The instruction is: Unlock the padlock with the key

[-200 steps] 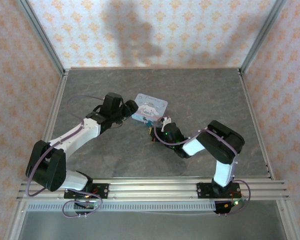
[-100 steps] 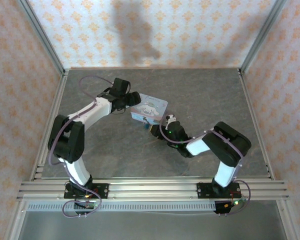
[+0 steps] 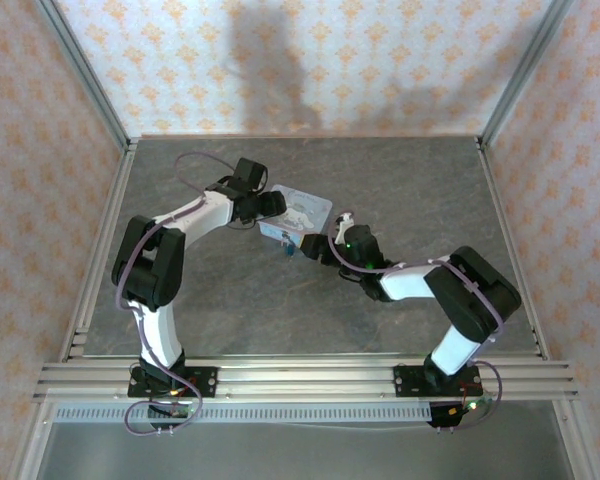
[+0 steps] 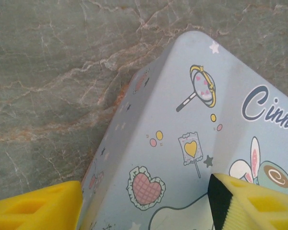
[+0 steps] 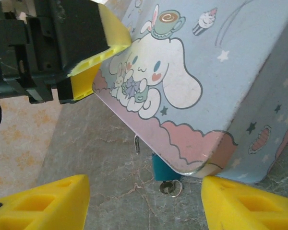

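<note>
Jaws apart on both sides of the cartoon tin (image 5: 230, 57)!
Left gripper (image 4: 144, 191) straddles its corner, lid (image 4: 192, 120) reading "Cinna"; right gripper (image 5: 144, 191), open, faces the teal padlock (image 5: 159, 168) under the tin's edge, a metal ring (image 5: 169, 188) just beneath.

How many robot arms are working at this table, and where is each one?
2. The left arm reaches from the near-left rail to the left side of the tin; the right arm reaches from the near-right rail to the tin's near edge. None seems hidden.

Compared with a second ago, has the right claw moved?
Yes. The right gripper has moved away from the front rail, toward the far wall.
</note>
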